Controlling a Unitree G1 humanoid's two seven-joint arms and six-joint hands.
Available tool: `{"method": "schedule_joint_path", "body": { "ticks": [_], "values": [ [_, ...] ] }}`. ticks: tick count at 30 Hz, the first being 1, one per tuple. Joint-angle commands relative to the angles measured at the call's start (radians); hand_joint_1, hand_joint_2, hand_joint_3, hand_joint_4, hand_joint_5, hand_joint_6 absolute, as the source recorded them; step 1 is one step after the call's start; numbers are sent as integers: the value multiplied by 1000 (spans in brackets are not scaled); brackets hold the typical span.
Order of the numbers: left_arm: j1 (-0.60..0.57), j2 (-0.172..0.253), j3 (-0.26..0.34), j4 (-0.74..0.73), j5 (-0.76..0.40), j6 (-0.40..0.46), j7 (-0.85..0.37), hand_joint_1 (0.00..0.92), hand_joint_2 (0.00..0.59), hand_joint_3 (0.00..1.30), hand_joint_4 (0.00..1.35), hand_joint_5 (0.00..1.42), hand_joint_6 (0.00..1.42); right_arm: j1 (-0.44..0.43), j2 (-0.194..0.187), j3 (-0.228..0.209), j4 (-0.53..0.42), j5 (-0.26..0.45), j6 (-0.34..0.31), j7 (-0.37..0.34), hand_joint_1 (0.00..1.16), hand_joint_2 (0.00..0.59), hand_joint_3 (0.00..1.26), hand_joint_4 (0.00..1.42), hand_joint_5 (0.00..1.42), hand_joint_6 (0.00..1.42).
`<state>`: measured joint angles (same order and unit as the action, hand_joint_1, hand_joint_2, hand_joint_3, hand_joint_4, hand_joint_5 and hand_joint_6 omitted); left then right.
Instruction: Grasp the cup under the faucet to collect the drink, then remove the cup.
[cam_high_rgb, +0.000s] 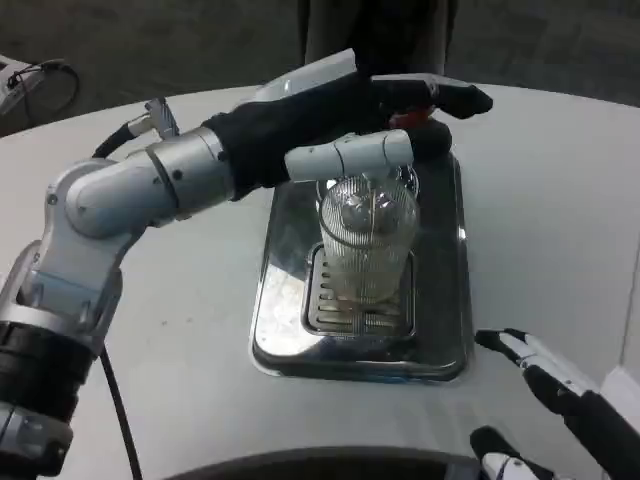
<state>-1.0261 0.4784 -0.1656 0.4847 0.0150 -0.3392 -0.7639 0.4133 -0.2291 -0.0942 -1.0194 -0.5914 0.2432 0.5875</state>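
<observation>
Cup (366, 240) upright at tray (285, 290) centre on grate, long axis vertical. Left hand (350, 110) at cup's 12 o'clock, fingers (345, 157) wrapping rim; faucet hidden. Right hand (545, 400) at 4 o'clock on worktop (550, 220), well apart, fingers released. Left hand nearer.

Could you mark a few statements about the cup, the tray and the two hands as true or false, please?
1. The left hand reaches over the top of the cup. True.
2. The cup lies on its side on the bare table. False: it stands upright on the grate of the metal tray.
3. The right hand holds the cup. False: it sits apart at the table's near right edge, holding nothing.
4. The cup is clear and ribbed. True.
</observation>
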Motion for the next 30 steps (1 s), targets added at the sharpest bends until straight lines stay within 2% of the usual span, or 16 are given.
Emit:
{"method": "schedule_joint_path", "body": {
  "ticks": [1, 3, 7, 10, 16, 21, 26, 30],
  "values": [
    [29, 5, -55, 33, 72, -10, -24, 0, 95, 220, 135, 236, 194, -58, 44, -25, 47, 135, 52, -64, 511, 327, 14, 0, 3, 64],
    [29, 5, -57, 35, 81, -21, -14, 0, 95, 220, 135, 235, 193, -110, 51, -8, 88, 151, 58, -103, 572, 276, 1, 0, 23, 97],
    [31, 2, -54, 38, 84, -31, 0, 0, 93, 219, 135, 235, 192, -201, 57, 38, 178, 160, 80, -157, 609, 247, 0, 0, 26, 93],
    [32, 2, -53, 40, 80, -35, 2, 0, 83, 219, 135, 235, 199, -263, 64, 75, 250, 166, 75, -190, 616, 244, 0, 0, 29, 94],
    [31, 3, -55, 41, 79, -42, -4, 0, 80, 219, 135, 235, 205, -329, 75, 136, 341, 165, 72, -260, 622, 243, 0, 0, 47, 95],
    [31, 5, -51, 41, 73, -45, -8, 0, 69, 219, 135, 235, 209, -367, 81, 159, 374, 164, 86, -309, 624, 243, 0, 0, 49, 95],
    [29, 7, -43, 50, 60, -56, -13, 0, 24, 219, 135, 235, 211, -440, 106, 184, 448, 157, 119, -367, 625, 243, 0, 0, 50, 95],
    [26, 6, -38, 63, 53, -66, -15, 0, 16, 219, 135, 235, 212, -486, 127, 205, 505, 161, 133, -403, 634, 242, 0, 0, 50, 95]
  ]
}}
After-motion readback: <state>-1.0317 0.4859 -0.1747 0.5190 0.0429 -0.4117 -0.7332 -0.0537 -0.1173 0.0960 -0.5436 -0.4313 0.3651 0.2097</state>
